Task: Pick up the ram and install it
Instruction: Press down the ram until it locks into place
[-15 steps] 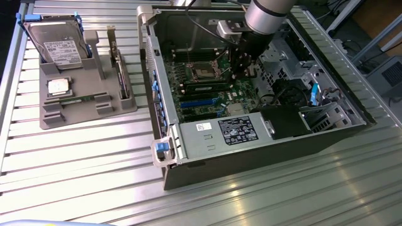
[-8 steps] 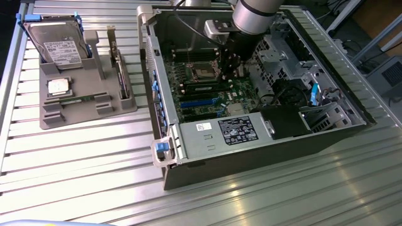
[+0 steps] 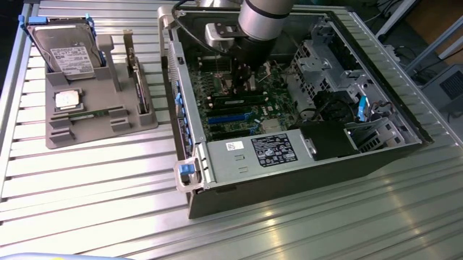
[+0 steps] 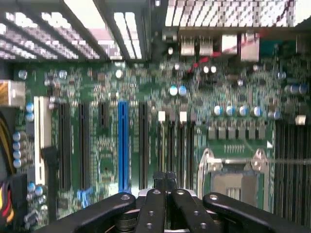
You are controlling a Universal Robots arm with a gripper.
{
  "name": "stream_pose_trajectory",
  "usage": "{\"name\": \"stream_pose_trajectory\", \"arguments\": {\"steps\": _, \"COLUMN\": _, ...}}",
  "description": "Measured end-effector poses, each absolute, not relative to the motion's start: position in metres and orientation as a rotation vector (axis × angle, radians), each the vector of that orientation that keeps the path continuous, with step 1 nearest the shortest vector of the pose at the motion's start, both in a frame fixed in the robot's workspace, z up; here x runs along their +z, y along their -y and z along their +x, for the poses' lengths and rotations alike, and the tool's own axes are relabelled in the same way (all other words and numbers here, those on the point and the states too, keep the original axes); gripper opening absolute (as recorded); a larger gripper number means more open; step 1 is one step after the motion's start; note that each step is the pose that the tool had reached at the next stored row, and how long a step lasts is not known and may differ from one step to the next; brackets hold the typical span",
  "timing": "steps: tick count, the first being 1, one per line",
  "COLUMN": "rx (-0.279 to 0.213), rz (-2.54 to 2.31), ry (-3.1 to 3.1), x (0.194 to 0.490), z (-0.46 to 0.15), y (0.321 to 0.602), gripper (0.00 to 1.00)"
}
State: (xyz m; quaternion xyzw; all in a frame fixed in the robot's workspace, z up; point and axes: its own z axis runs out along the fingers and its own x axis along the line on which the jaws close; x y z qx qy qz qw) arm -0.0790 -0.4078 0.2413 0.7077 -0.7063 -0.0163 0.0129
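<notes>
The ribbed metal bench (image 3: 326,216) is gleaming under the light. The grey plastic tray (image 3: 72,135) is looking matt, while the claw (image 4: 165,184) is showing glossy black links.

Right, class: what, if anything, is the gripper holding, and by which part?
Nothing, it seems: the gripper is shut over the motherboard with nothing in its grip; a ram lies on the grey tray.
</notes>
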Motion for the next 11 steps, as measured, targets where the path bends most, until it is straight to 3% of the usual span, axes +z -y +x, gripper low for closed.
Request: {"name": "stream_pose_trajectory", "arguments": {"steps": 11, "rx": -0.050, "rz": 2.205, "ry": 2.201, "x": 0.233, "z": -0.103, "y": 0.408, "gripper": 0.11}}
